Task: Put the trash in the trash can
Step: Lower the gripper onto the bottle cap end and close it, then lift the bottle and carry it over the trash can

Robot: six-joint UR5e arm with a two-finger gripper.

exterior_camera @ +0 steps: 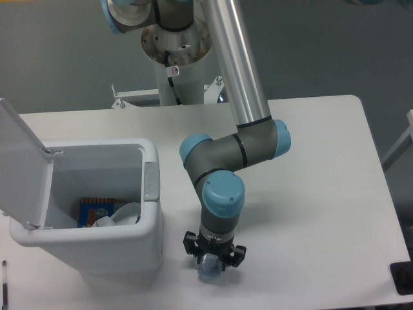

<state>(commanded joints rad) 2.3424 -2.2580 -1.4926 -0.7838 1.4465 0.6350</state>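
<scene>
Now | gripper (211, 263) down on table | bottle (208, 271) between jaws

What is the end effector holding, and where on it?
Cannot tell for sure: the end effector sits over the bottle, with its fingers on either side, but any contact is hidden.

White table (322, 168) with rounded corners, top pale and matte. Trash can (97, 252) stands on its front-left part, lid hinged up at the left. Clear plastic bottle (208, 272) near the front edge, just right of the can. Black object (403, 279) at the front-right corner, cut off by the frame.
</scene>
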